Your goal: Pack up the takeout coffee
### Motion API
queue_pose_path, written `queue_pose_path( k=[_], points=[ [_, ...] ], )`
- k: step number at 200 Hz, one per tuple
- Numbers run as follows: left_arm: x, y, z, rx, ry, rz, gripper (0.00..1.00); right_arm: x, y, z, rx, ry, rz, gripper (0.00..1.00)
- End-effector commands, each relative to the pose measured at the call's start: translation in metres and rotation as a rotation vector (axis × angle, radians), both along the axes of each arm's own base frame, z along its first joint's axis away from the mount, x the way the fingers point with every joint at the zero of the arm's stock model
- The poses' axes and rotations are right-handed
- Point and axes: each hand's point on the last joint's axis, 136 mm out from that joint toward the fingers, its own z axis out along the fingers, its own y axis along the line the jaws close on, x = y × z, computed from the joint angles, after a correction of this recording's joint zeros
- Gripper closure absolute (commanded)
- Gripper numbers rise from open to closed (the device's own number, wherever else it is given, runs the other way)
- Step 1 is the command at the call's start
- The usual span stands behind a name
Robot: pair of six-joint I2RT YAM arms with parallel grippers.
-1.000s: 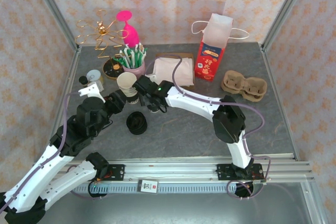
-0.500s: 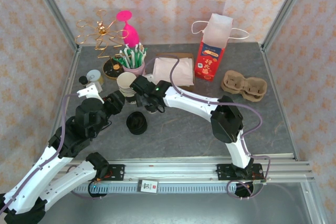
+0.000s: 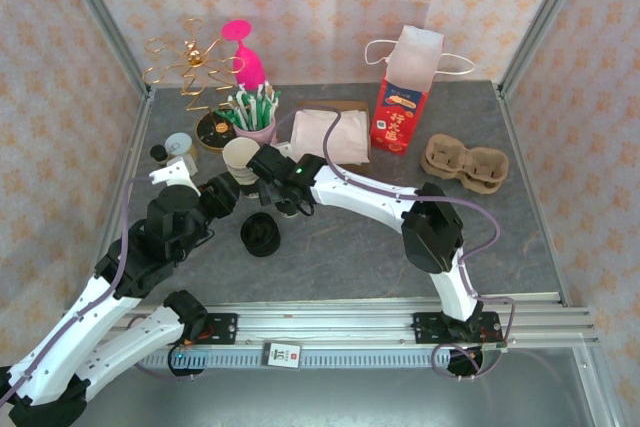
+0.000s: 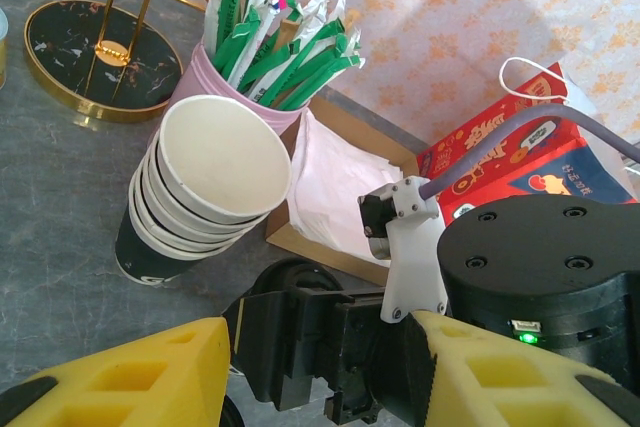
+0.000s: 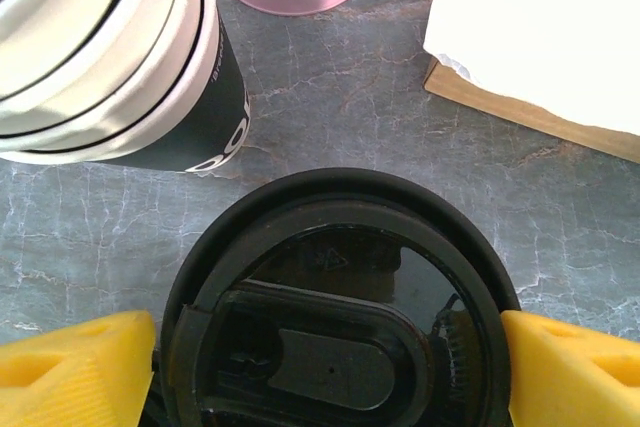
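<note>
Edging left over the last second, the right hand (image 5: 322, 372) now hangs just beside the cup stack (image 4: 215, 182), fingers wide, flanking a black lid (image 5: 335, 277) over the desk (image 5: 330, 117); whether they grip it is unclear. Reaching in from the other side, the left hand (image 4: 305, 377) is half-spread, its hold hidden.

Right tool (image 3: 262, 185) nudged slightly left, closer to cup stack (image 3: 240, 157); right elbow (image 3: 430, 232) shifted left too.
</note>
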Motion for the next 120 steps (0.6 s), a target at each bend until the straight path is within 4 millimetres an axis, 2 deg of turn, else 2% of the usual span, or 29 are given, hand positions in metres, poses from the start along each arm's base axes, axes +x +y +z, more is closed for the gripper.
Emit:
queue_pose_path(
  k=[1, 31, 68, 100, 120],
  points=[
    [0.0, 0.004, 0.013, 0.001, -0.031, 0.007, 0.5, -0.007, -0.001, 0.014, 0.006, 0.01, 0.0, 0.15],
    [0.0, 0.002, 0.015, -0.003, -0.034, 0.001, 0.5, -0.006, 0.002, 0.025, 0.033, -0.003, 0.0, 0.07],
    [-0.001, 0.002, 0.016, -0.003, -0.035, -0.001, 0.5, -0.004, -0.003, 0.035, 0.034, -0.026, -0.019, 0.06],
    [-0.001, 0.003, 0.016, -0.004, -0.036, 0.001, 0.5, -0.006, -0.004, 0.033, 0.026, -0.016, -0.016, 0.05],
    [-0.001, 0.003, 0.016, -0.003, -0.036, -0.002, 0.5, -0.004, -0.011, 0.027, -0.004, -0.025, -0.04, 0.1]
  ],
)
